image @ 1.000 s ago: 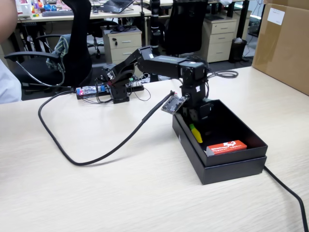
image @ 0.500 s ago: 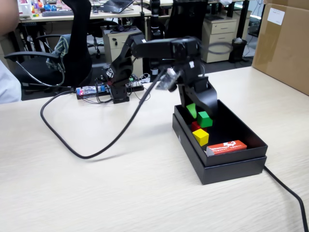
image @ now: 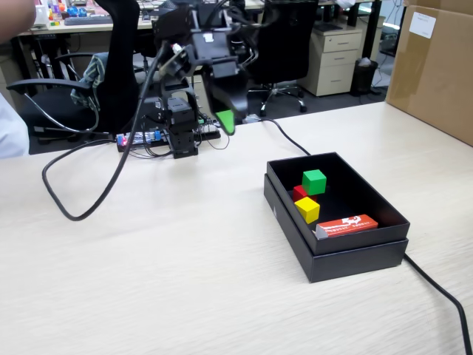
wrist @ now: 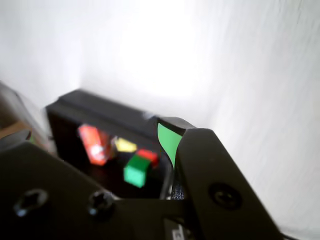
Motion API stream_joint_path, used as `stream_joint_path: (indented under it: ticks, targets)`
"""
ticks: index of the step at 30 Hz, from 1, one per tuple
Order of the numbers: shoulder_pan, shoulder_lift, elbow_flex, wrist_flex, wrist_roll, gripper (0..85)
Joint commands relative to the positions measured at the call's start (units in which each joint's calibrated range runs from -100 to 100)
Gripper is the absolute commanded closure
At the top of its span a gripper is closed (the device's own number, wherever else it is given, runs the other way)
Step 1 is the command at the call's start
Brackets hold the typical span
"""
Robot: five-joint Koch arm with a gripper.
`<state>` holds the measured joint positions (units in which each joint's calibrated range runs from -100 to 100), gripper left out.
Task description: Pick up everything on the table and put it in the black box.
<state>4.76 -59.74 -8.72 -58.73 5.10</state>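
Lighting and picture quality: even office light, one view badly overexposed

Fixed view: bright, diffuse overhead light; soft faint shadows on the desk (image: 185, 281); sharp throughout, arm slightly motion-blurred; wrist view: desk blown out to white glare; black box (wrist: 95, 112) and cubes inside soft, out of focus; end effector (wrist: 172, 142) dark, near, blurred.

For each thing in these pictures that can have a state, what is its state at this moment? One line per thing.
black box: open on top, holds three cubes and a packet.
green cube: inside the box, resting.
red cube: inside the box, partly hidden by the yellow cube.
yellow cube: inside the box, resting.
orange-red packet: inside the box, at its near wall.
gripper: raised away from the box, holding nothing; open.
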Motion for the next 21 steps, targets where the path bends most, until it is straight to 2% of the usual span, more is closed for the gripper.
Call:
stream_joint_path:
  ticks: [1,4,13,21]
  targets:
    - [-1.3,-11.6,-5.4,8.7,0.0,36.2]
    - [-2.0,-21.8,-18.8,15.6,0.0,35.9]
    - [-2.3,-38.4,-37.2,22.1,-2.3,33.8]
    - [-4.4,-39.8,-47.8,31.0,-4.6,33.3]
